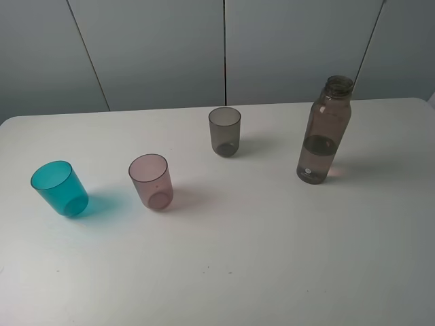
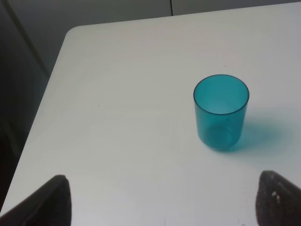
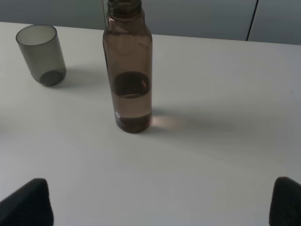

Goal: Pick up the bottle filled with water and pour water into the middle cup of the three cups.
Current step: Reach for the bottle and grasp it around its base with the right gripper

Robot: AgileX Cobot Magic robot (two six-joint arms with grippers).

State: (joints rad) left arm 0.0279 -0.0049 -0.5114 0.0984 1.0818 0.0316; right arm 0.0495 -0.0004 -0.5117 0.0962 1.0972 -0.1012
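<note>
The bottle [image 1: 325, 130] stands upright on the right of the white table, uncapped, water in its lower part. It also shows in the right wrist view [image 3: 128, 66]. The three cups stand upright in a slanted row: teal cup [image 1: 59, 189] at left, pale pink middle cup [image 1: 151, 180], smoky grey cup [image 1: 225, 131] farther back. Neither gripper shows in the exterior high view. My left gripper [image 2: 164, 200] is open and empty, apart from the teal cup [image 2: 220, 112]. My right gripper [image 3: 162, 202] is open and empty, apart from the bottle, with the grey cup [image 3: 41, 54] beside it.
The white table [image 1: 258, 258] has a rounded far left corner [image 2: 75, 33] and a far edge against grey wall panels [image 1: 224, 47]. A dark gap lies beyond the table's left edge [image 2: 19, 108].
</note>
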